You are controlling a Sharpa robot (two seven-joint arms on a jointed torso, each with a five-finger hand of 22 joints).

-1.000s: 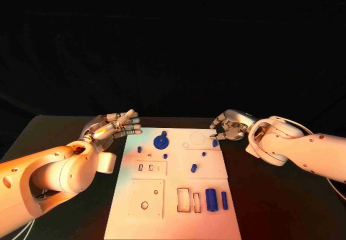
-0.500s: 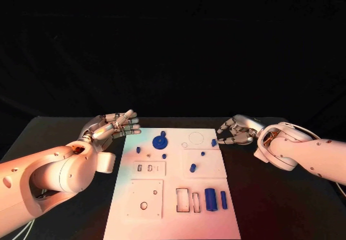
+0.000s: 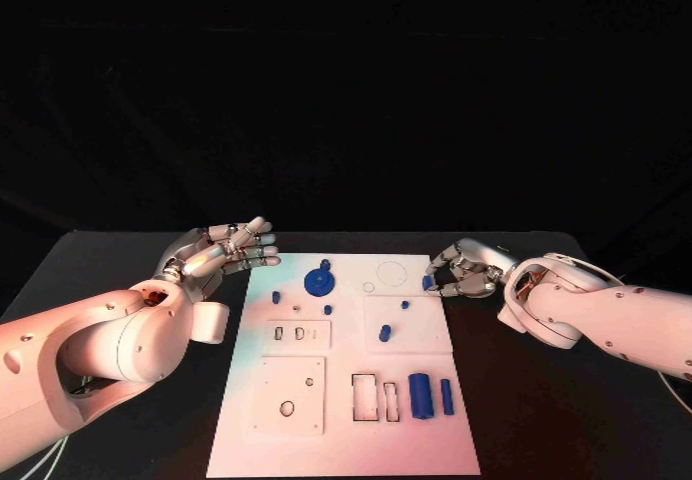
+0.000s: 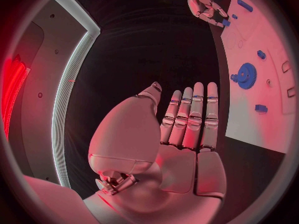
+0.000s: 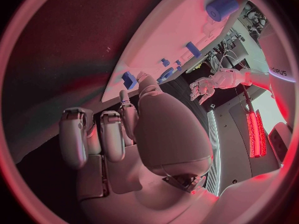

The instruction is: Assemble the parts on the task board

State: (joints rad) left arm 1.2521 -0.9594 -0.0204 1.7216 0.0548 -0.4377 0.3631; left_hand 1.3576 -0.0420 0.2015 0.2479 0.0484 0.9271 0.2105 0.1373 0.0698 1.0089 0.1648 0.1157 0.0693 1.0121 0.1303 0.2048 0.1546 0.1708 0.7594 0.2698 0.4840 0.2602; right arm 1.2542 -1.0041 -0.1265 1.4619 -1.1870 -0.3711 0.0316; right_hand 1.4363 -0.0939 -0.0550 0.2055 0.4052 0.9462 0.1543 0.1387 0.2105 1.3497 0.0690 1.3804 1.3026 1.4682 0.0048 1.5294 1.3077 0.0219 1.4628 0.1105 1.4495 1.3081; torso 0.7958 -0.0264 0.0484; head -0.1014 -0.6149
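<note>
Task board (image 3: 346,420) with blue parts on the black table (image 3: 577,420), a hand at each far corner.

Nearest on the board stand a large blue cylinder (image 3: 420,396) and a slim blue bar (image 3: 447,396); farther on, a blue gear (image 3: 319,282). The left hand (image 3: 224,252), beside the board's far left corner, is flat, fingers pressed together, holding nothing. The right hand (image 3: 464,272), fingers curled, touches a small blue peg (image 3: 428,283) at the far right edge; a grip cannot be told. No writing is readable.

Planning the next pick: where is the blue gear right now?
In the head view the blue gear lies on the task board, in its far-left part, nearer the left hand than the right hand.
</note>
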